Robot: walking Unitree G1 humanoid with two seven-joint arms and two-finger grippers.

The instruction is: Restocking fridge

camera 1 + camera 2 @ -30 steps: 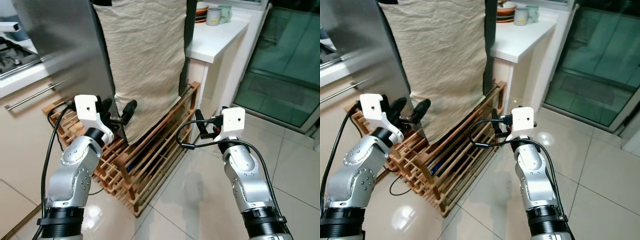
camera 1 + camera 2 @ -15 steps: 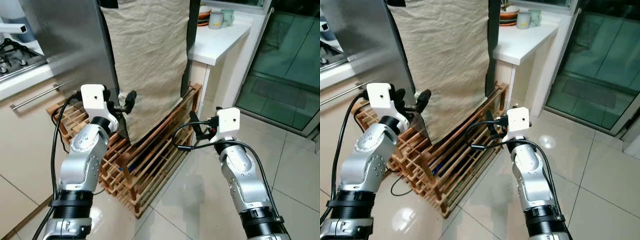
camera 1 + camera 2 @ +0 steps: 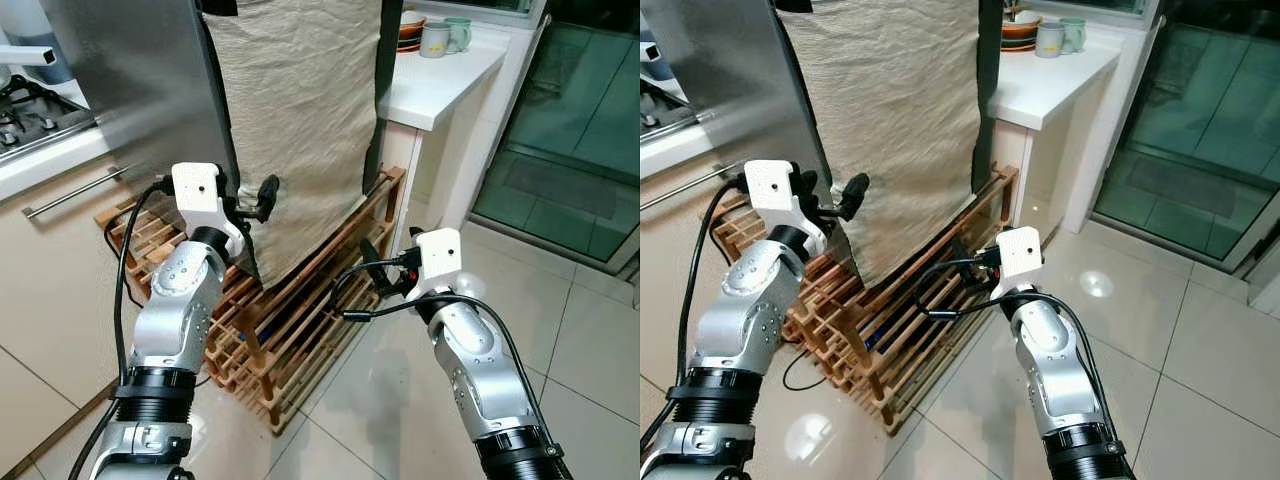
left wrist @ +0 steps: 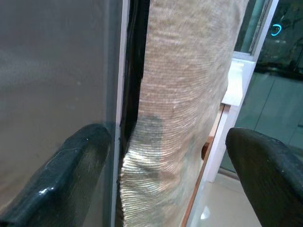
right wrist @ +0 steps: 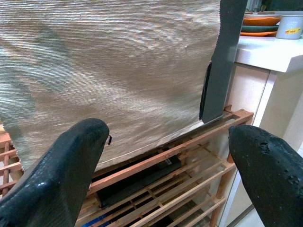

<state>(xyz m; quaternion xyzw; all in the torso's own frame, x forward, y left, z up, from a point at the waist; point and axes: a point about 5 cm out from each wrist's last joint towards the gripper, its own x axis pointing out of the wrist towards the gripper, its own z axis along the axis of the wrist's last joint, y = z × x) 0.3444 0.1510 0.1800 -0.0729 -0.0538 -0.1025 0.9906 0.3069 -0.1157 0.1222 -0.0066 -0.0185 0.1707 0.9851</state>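
Since a second ago, the left hand [image 3: 252, 199] has been rising and closing in on the fridge [image 3: 140, 90], and the right hand [image 3: 378, 268] has been drifting leftward and lower toward the wooden rack [image 3: 290, 320]. The left hand is now hovering at the seam where the fridge's steel door edge is meeting the beige cloth [image 3: 295, 120] that is hanging down over the fridge's front; its two black fingers [image 4: 71, 163] are spread wide apart and are gripping nothing, one finger lying just beside the steel door and the other standing off past the cloth. The right hand is reaching forward low over the tiled floor [image 3: 400, 400], pointing at the lower edge of the cloth and the rack beneath it; its fingers [image 5: 61, 165] are likewise gaping wide and are holding nothing. The fridge is standing ahead on the robot's left, its grey door running up beside the draped cloth, with a dark vertical strip [image 5: 227, 52] showing at the cloth's far side. The slatted rack is leaning at the fridge's foot. A white worktop [image 3: 440, 80] beyond is carrying stacked bowls [image 3: 405, 25] and two mugs [image 3: 442, 35], and a gas hob [image 3: 35, 105] is sitting on the worktop at far left.
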